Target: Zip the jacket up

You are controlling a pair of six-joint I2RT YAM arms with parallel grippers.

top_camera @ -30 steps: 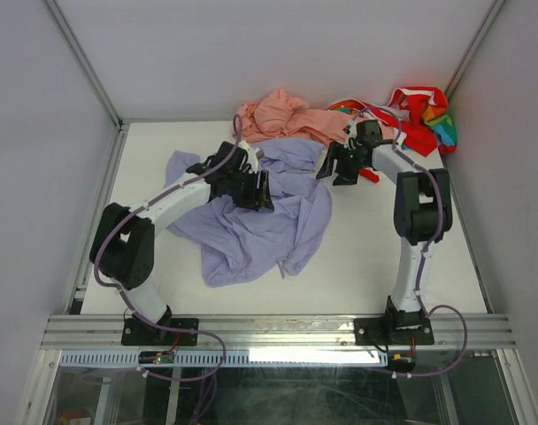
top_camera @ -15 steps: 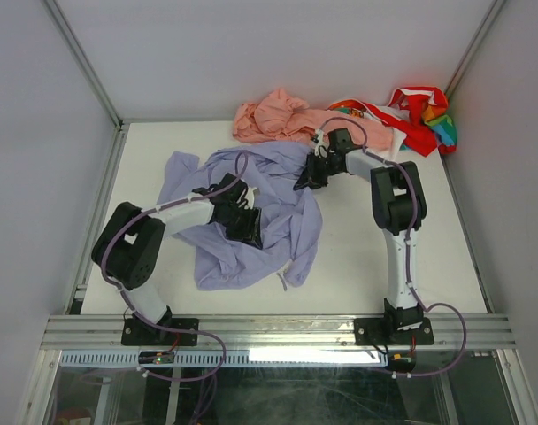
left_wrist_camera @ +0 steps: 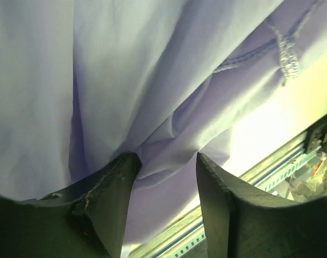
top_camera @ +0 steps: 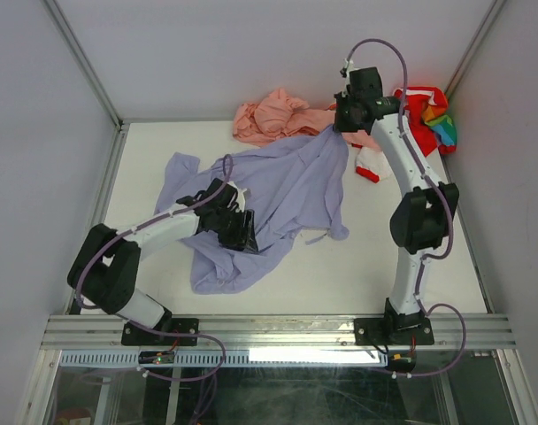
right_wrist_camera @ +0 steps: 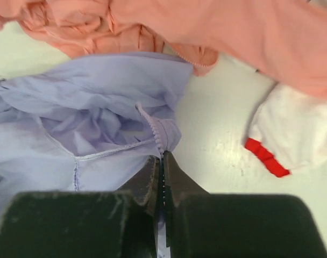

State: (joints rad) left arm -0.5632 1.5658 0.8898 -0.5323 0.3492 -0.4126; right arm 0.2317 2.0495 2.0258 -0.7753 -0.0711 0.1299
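The lavender jacket lies spread over the middle of the table, its far right corner pulled up. My right gripper hangs high at the back, shut on the jacket's zipper edge; in the right wrist view the row of teeth runs straight into the pinched jaws of the right gripper. My left gripper rests low on the jacket's near left part. In the left wrist view the left gripper has its fingers apart, with lavender jacket fabric draped just beyond them and a drawstring at the upper right.
A salmon-pink garment is bunched at the back, right behind the lifted jacket corner. A red-white multicoloured garment fills the back right corner; its white part lies beside my right gripper. The metal front rail bounds the near edge.
The right gripper shut on the jacket's zipper edge and rose toward the back right, drawing the fabric out. The left gripper slid slightly nearer and left on the jacket.
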